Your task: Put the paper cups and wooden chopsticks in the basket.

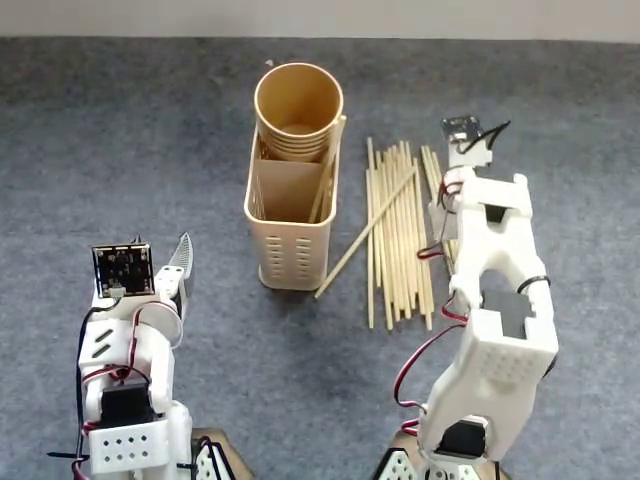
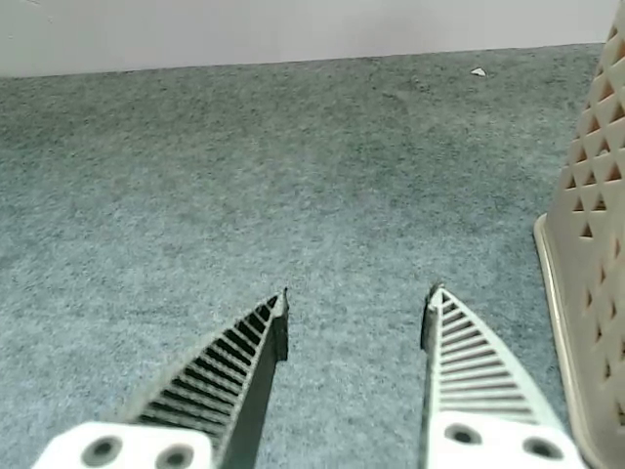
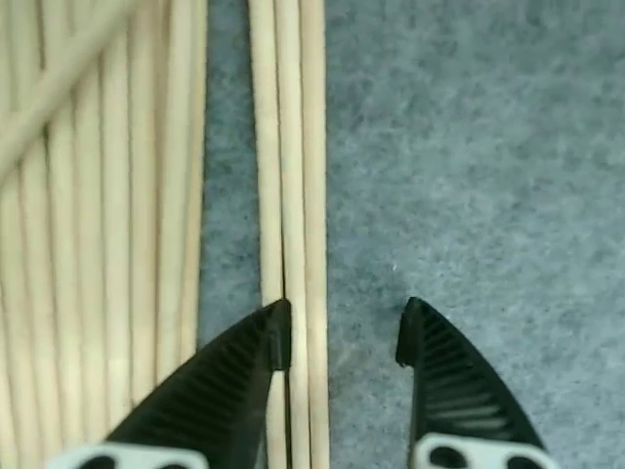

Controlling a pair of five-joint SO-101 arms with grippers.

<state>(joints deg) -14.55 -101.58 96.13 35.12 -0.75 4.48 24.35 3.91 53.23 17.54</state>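
Grey tabletop (image 3: 469,147) is carrying loose chopsticks (image 3: 291,147); we are holding our right tool (image 3: 342,318) open and empty over the outermost, for pinching.

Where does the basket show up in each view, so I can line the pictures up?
High view: basket stands mid-table, cups in its far end.
Left wrist view: its perforated wall runs along the picture's edge, beside the left gripper.
Right wrist view: faces the chopsticks, which in the high view lie between basket and right arm.
Shared landmark: the grey mat.
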